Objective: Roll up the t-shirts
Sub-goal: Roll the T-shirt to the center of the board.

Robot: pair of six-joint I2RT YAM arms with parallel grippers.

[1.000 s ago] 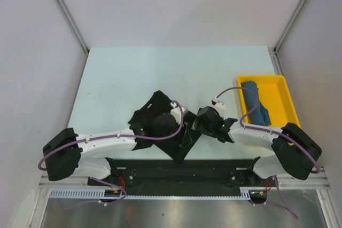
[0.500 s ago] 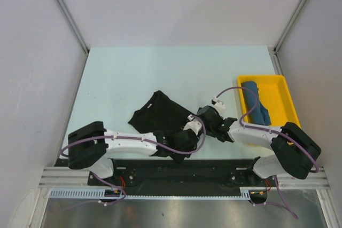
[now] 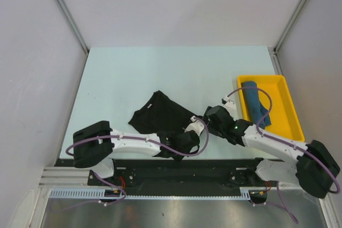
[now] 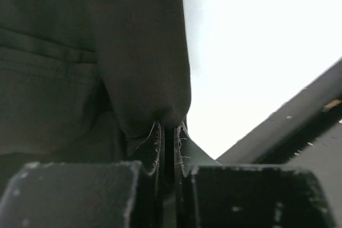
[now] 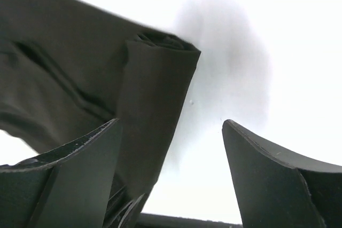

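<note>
The black t-shirt (image 3: 157, 113) lies rumpled near the table's front edge. My left gripper (image 3: 188, 132) is at its near right corner. In the left wrist view the fingers (image 4: 155, 142) are shut, pinching a fold of the black t-shirt (image 4: 144, 78) at their tips (image 4: 169, 127). My right gripper (image 3: 210, 117) stands open just right of the shirt. In its wrist view the folded edge of the black t-shirt (image 5: 155, 105) lies against its left finger (image 5: 80, 174), and bare table shows between the jaws (image 5: 170, 124). The teal t-shirt (image 3: 255, 102) lies rolled in the yellow tray.
The yellow tray (image 3: 265, 77) sits at the table's right side. The black front rail (image 4: 299, 116) runs close in front of the left gripper. Grey walls enclose the table on three sides.
The left gripper came down at the shirt's near right corner and shut on the cloth. The shirt looks much the same. The right arm's elbow swung right; its gripper stays open.
</note>
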